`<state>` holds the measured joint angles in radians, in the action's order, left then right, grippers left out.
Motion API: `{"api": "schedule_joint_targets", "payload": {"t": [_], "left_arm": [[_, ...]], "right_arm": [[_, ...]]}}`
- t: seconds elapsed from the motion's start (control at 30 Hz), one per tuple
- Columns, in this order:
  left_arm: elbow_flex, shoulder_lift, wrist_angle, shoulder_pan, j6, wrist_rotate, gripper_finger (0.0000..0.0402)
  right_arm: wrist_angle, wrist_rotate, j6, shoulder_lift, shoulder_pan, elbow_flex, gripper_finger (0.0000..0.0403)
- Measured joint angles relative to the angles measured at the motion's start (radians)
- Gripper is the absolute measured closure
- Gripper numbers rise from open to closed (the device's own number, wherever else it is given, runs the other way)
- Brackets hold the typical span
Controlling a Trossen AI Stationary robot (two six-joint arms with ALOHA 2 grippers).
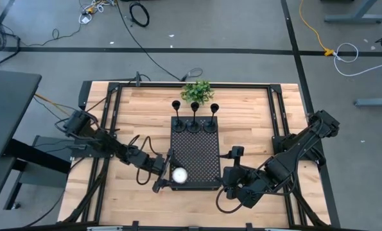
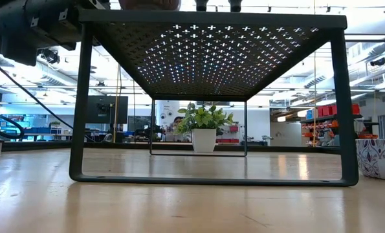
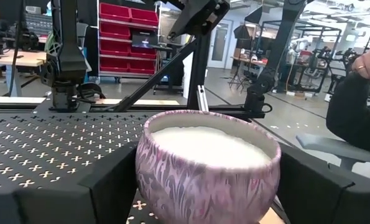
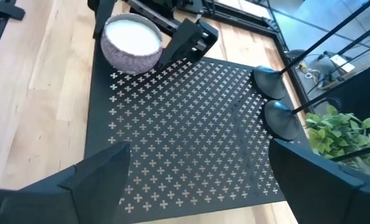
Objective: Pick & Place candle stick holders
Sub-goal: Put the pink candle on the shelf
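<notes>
Wooden table (image 1: 255,109), unlabelled black tray (image 1: 200,160)

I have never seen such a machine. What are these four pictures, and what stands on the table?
It is a robot with two dark arms at a wooden table. One picture looks straight down, one looks level from the tabletop, and two come from cameras on the wrists. In the middle stands a black perforated tray on legs. Three black candle stick holders stand along its far edge, with a small green plant behind them. A white candle in a patterned cup sits on the near corner. The left hand stands open around that cup, so nothing is gripped. The right hand is open and empty, near the tray's other near corner.
</notes>
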<state>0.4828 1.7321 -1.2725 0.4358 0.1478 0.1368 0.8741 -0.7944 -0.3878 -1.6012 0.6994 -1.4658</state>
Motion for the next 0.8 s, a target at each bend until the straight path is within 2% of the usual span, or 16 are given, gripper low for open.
{"api": "schedule_joint_targets", "payload": {"t": [0.3,0.57,0.8], "left_arm": [[-0.002,-0.004,0.019,0.006,-0.001,0.000,0.0073],[-0.009,-0.078,0.083,0.007,-0.008,0.010,0.0073],[-0.011,-0.137,0.166,0.007,-0.012,0.051,0.0072]], "right_arm": [[0.005,0.004,-0.002,0.000,0.000,0.000,0.0025],[0.033,0.079,-0.001,0.000,-0.001,0.000,0.0025],[0.133,0.159,-0.116,0.000,-0.004,0.000,0.0025]]}}
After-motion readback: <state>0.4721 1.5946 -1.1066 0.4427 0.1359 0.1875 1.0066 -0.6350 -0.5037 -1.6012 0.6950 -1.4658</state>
